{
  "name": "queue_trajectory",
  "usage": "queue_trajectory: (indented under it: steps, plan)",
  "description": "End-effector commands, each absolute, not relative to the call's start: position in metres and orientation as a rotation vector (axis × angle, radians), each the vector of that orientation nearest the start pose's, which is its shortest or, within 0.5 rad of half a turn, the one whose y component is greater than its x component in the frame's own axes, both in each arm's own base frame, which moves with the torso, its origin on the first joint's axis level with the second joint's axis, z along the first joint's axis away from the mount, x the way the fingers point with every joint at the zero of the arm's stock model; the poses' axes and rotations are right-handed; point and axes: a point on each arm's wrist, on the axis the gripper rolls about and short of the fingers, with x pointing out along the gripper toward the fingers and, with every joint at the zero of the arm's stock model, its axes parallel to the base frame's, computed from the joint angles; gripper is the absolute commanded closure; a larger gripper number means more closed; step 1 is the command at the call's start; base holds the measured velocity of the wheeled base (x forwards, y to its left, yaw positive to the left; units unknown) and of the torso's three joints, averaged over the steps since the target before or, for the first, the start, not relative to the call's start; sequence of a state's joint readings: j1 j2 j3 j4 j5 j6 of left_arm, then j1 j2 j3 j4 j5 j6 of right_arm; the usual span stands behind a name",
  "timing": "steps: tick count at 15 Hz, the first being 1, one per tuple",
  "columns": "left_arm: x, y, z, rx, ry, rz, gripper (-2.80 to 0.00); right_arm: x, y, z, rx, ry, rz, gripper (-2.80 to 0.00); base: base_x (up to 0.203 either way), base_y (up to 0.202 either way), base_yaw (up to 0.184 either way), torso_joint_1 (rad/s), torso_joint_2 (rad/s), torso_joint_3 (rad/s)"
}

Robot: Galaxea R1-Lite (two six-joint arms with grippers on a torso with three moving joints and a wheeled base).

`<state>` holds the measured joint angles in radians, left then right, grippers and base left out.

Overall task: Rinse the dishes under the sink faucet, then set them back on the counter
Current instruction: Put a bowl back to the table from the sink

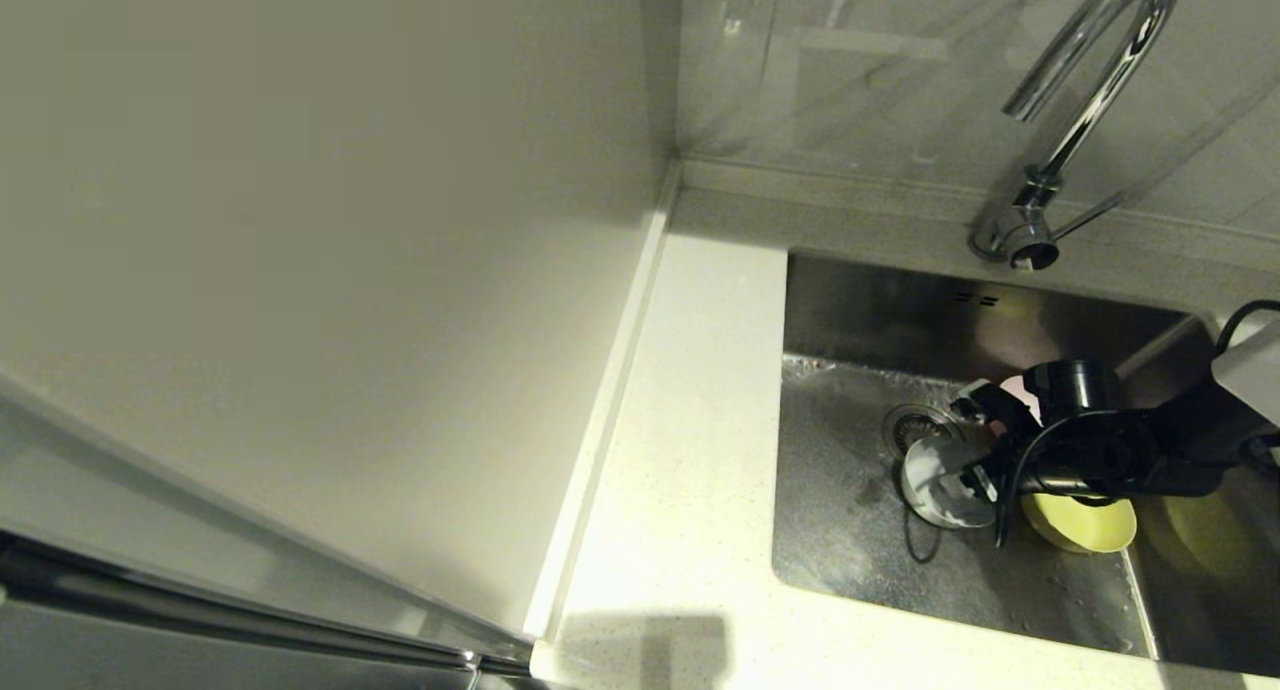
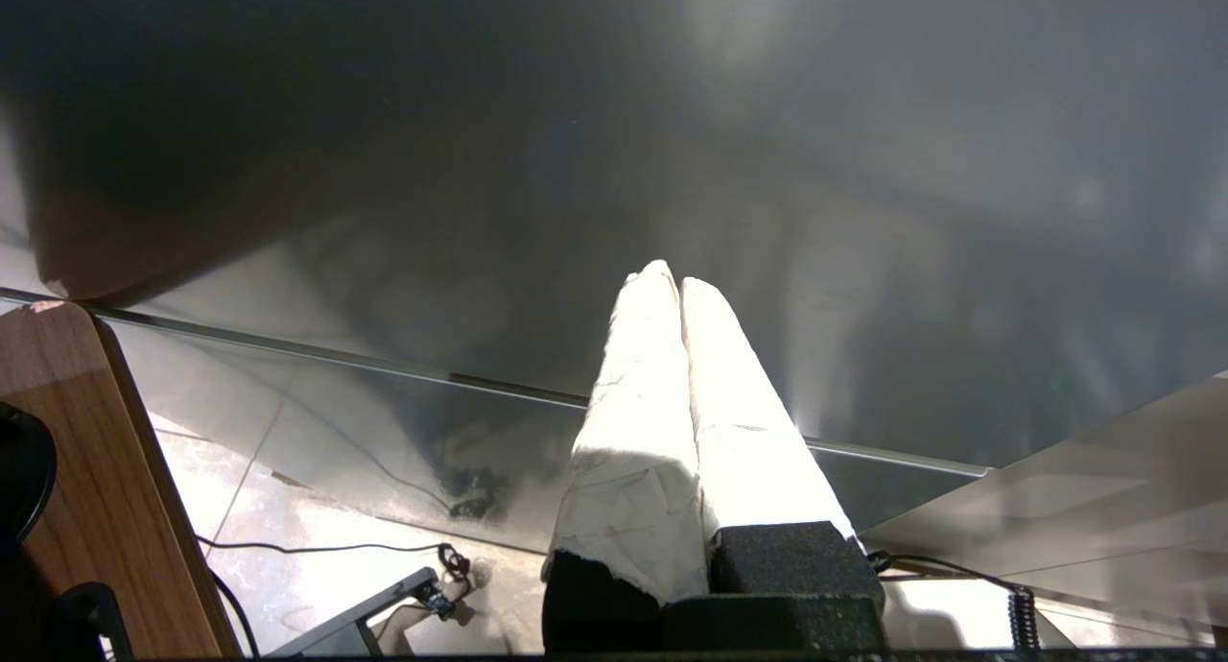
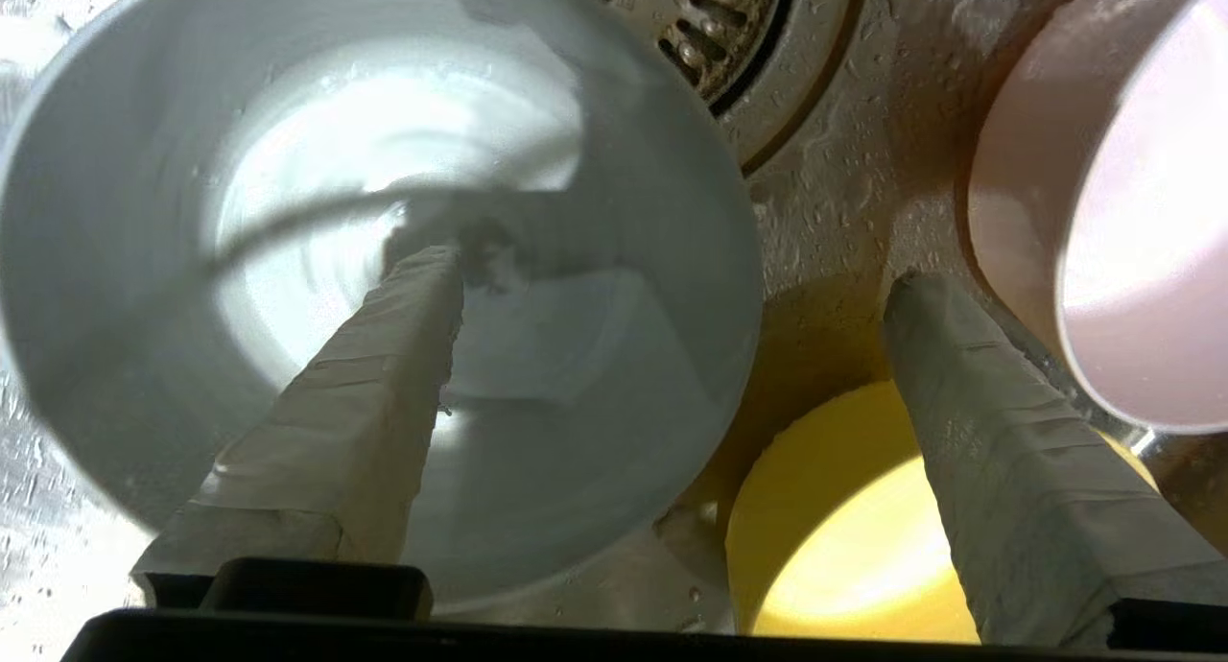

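Observation:
In the sink (image 1: pixel 850 530) lie three dishes: a pale blue-white bowl (image 1: pixel 935 490), a yellow-green bowl (image 1: pixel 1085 528) and a pink bowl (image 3: pixel 1132 259), which my right arm mostly hides in the head view. My right gripper (image 1: pixel 968 445) is down in the basin and open. It straddles the blue-white bowl's (image 3: pixel 317 163) wall, its midpoint (image 3: pixel 669 271) on that wall. One finger (image 3: pixel 384 374) is inside the bowl and the other (image 3: pixel 998 470) is outside, between the yellow-green bowl (image 3: pixel 844 547) and the pink one. No water shows at the faucet (image 1: pixel 1090 90). My left gripper (image 2: pixel 669 278) is shut and empty, away from the sink.
The strainer drain (image 1: pixel 912 425) sits just behind the blue-white bowl. The white speckled counter (image 1: pixel 690 450) runs along the sink's left side, bounded by a raised edge strip (image 1: pixel 600 420) and a cream wall panel (image 1: pixel 300 270). A black cable (image 1: pixel 1010 500) loops under my right wrist.

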<state>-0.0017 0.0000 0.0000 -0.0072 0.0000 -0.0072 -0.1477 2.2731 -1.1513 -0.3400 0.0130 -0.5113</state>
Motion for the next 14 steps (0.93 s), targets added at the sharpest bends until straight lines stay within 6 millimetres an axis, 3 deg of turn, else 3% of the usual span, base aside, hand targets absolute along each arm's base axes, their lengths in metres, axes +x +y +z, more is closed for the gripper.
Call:
queue_trajectory:
  steps: [1, 2, 3, 14]
  plan:
    - [-0.023, 0.000, 0.076, -0.008, -0.006, -0.002, 0.00, 0.407, -0.063, 0.028, -0.422, 0.800, 0.073, -2.80, 0.000, 0.000, 0.000, 0.000, 0.00, 0.000]
    - [-0.023, 0.000, 0.075, -0.008, -0.005, -0.002, 0.00, 0.408, -0.063, 0.027, -0.423, 0.799, 0.068, -2.80, 0.000, 0.000, 0.000, 0.000, 0.00, 0.000]
    - [-0.023, 0.000, 0.075, -0.008, -0.005, -0.002, 0.00, 0.409, -0.065, 0.028, -0.424, 0.798, 0.060, 0.00, 0.000, 0.000, 0.000, 0.000, 0.00, 0.000]
    - [-0.023, 0.000, 0.075, -0.008, -0.005, -0.002, 0.00, 0.409, -0.076, 0.034, -0.418, 0.755, 0.020, 0.00, 0.000, 0.000, 0.000, 0.000, 0.00, 0.000]
